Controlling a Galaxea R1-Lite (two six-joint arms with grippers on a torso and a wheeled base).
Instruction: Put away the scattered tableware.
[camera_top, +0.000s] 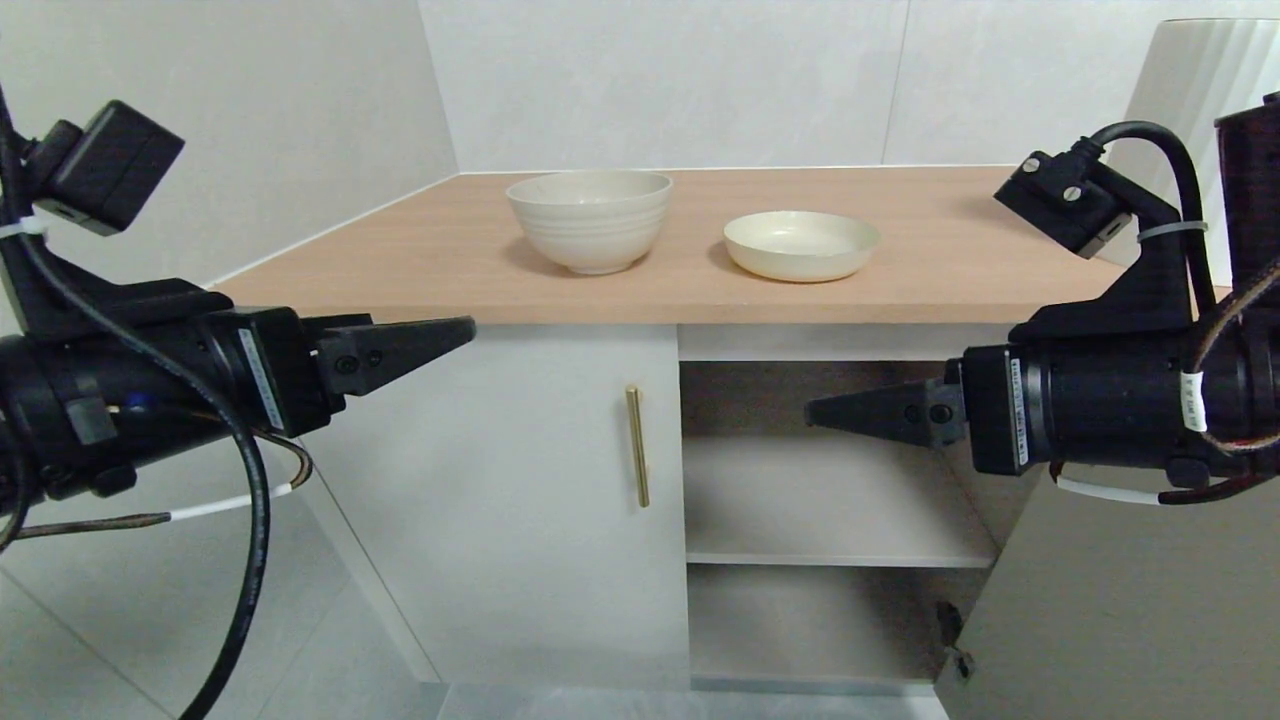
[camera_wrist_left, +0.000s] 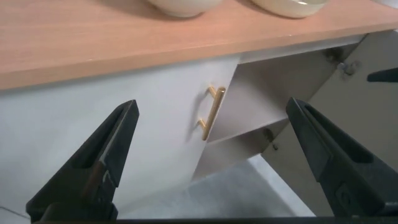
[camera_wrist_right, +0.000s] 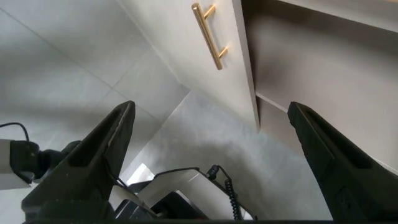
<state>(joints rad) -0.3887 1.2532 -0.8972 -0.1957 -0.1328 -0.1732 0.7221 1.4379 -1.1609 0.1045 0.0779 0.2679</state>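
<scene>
On the wooden countertop (camera_top: 400, 270) stand a deep cream ribbed bowl (camera_top: 590, 220) and, to its right, a shallow cream dish (camera_top: 800, 245); their bases show as the bowl (camera_wrist_left: 183, 6) and the dish (camera_wrist_left: 289, 6). My left gripper (camera_top: 465, 328) hangs in front of the closed cabinet door, below the counter edge, left of the bowl. Its fingers (camera_wrist_left: 112, 155) are spread wide with nothing between them. My right gripper (camera_top: 812, 412) points into the open cabinet compartment beneath the dish. It is open and holds nothing (camera_wrist_right: 210, 108).
The left cabinet door (camera_top: 520, 500) is closed, with a brass handle (camera_top: 637, 445) (camera_wrist_left: 211, 112) (camera_wrist_right: 208, 34). The right door (camera_top: 1100, 600) stands swung open, showing a bare middle shelf (camera_top: 830, 500) and bottom shelf. Walls enclose the counter at back and left.
</scene>
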